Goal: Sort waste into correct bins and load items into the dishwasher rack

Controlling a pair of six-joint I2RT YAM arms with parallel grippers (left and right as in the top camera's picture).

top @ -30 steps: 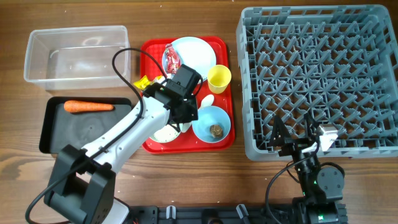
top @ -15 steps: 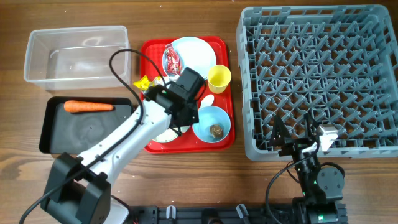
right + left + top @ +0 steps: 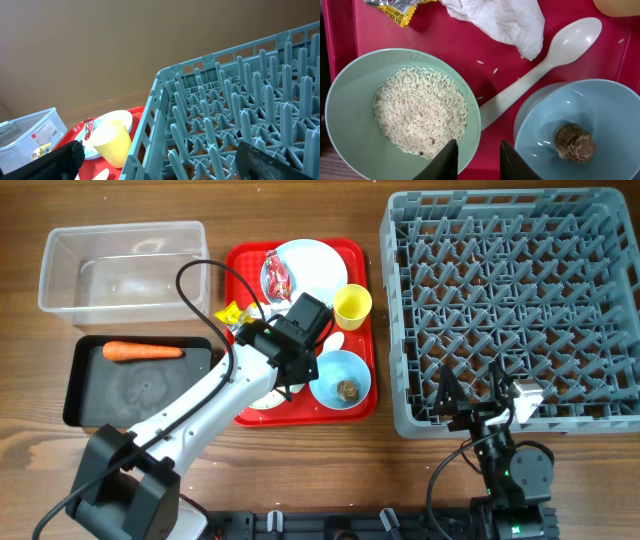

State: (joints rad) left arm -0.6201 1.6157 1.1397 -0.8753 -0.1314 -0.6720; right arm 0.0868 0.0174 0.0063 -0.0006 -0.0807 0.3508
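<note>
L gripper (image 3: 477, 161): I see the fingers a bit apart w/ nothing btwn them. It hangs over the red tray (image 3: 420, 37), above the gap btwn the 2 bowls.
R gripper (image 3: 165, 162): fingers wide apart, holding nothing. It is held up high at the near edge of the rack (image 3: 510, 300).
Green bowl (image 3: 340, 95): on the red tray, left side in my L wrist cam. It holds rice (image 3: 420, 115), w/ a few grains loose on the tray.
Blue bowl (image 3: 540, 115): just beside the green bowl, w/ the brown lump (image 3: 575, 142) inside.
Spoon (image 3: 540, 65): flat on the tray, handle end at the green bowl's rim, head twd the yellow cup (image 3: 352, 305).
Tissue (image 3: 505, 20): crumpled, on the tray, just beside the spoon head.
Yellow wrapper (image 3: 395, 6): on the tray, next to the tissue.
Plate (image 3: 320, 260): far end of the tray, w/ the red wrapper (image 3: 277, 275) on it.
Carrot (image 3: 143, 351): lying in the black tray (image 3: 90, 405), along its far side.
Clear tub (image 3: 60, 280): beyond the black tray, left of the red tray.
</note>
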